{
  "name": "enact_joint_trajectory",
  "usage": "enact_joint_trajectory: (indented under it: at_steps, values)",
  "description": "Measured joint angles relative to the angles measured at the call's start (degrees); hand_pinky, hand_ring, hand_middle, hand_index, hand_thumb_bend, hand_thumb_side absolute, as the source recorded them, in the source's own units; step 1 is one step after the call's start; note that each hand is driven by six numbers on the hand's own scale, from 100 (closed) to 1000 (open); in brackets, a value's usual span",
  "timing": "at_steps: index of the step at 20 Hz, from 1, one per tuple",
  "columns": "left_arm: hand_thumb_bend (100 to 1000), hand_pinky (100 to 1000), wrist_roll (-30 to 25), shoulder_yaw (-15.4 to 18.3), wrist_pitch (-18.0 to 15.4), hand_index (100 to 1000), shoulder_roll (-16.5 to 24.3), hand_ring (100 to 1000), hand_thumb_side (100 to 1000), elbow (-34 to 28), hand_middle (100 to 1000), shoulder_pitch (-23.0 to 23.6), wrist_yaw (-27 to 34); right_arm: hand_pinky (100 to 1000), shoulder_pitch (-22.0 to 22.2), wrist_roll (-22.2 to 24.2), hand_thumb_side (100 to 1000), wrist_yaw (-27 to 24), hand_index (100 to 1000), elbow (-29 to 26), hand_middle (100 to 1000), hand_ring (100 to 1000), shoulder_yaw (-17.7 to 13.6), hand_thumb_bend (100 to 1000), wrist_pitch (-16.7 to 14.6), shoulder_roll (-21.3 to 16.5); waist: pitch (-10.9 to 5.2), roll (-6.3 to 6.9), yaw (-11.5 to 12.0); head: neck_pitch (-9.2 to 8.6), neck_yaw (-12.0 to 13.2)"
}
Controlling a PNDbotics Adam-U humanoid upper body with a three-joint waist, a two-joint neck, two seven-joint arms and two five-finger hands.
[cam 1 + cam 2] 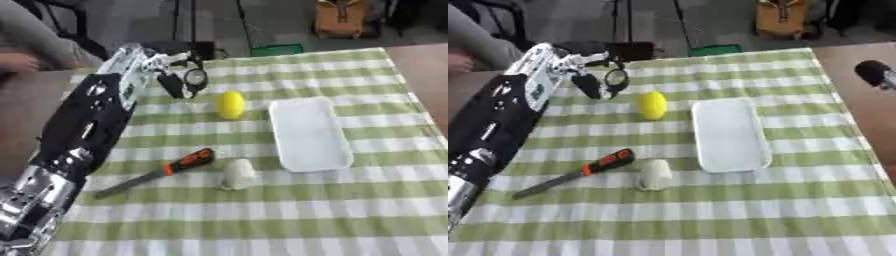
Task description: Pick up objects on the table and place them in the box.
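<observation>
- My left hand hangs with relaxed, empty fingers just left of the round yellow lemon.
- I'd approach sideways, then cradle it.
- Shallow white rectangular tray lies right of it.

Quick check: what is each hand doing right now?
Left hand: open, fingers hanging over the table beside the lemon, holding nothing.
Right hand: only a dark tip at the right edge; cannot be told.

Grey floor beyond the green-checked table — a tan bag behind.
</observation>
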Motion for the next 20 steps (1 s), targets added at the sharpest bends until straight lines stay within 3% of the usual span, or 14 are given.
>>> enact_joint_trajectory:
  at_steps: [11,20]
  values:
    - [216,824,-1.56,-5.28,-4.01,717,-8.90,813,184,-3.28,837,-0.38,-0.59,533,-1.39,0.69,522,-0.17,855,0.01,668,589,0.76,703,-0.36,0.52,0.02,-0.01,-2.12,-0.23,1.18]
    - [220,819,5.54,-7.01,-5.55,729,-14.00,806,204,-1.39,833,2.62,-8.84,533,-1.89,1.04,521,-0.21,855,0.01,669,589,0.98,703,-0.54,0.59,0.47,-0.01,-2.81,-0.68,1.31]
